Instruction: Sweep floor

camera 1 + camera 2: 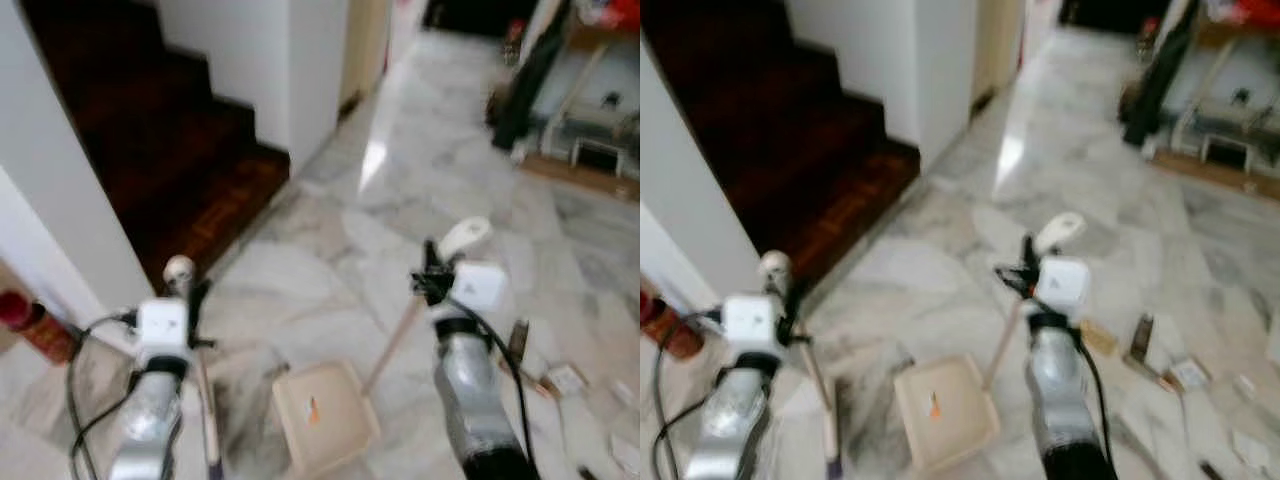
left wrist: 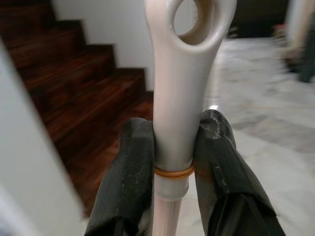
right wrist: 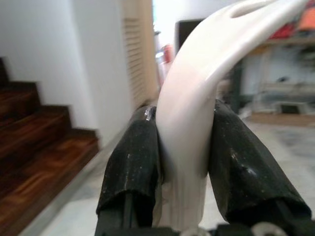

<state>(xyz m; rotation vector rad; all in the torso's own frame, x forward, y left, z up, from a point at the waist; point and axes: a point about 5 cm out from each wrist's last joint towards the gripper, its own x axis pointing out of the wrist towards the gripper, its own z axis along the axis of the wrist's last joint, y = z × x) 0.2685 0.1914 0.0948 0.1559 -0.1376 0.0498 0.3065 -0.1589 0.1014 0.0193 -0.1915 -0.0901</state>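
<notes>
With the left gripper point(image 2: 173, 169) clamped on the broom handle point(image 2: 178, 73) and the right gripper point(image 3: 183, 162) on the dustpan handle point(image 3: 197, 98), draw the litter point(image 1: 565, 380) toward the dustpan point(image 1: 322, 412) in short strokes.

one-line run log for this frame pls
left gripper: shut on cream broom handle | right gripper: shut on white dustpan handle | beige dustpan tray: on marble floor

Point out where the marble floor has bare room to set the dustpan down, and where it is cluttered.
Bare marble lies ahead of the dustpan, between the wooden stairs and the shelf unit, running up the hallway. It is crowded by the right gripper: scattered litter covers that patch. The left gripper holds the broom handle near the stairs.
</notes>
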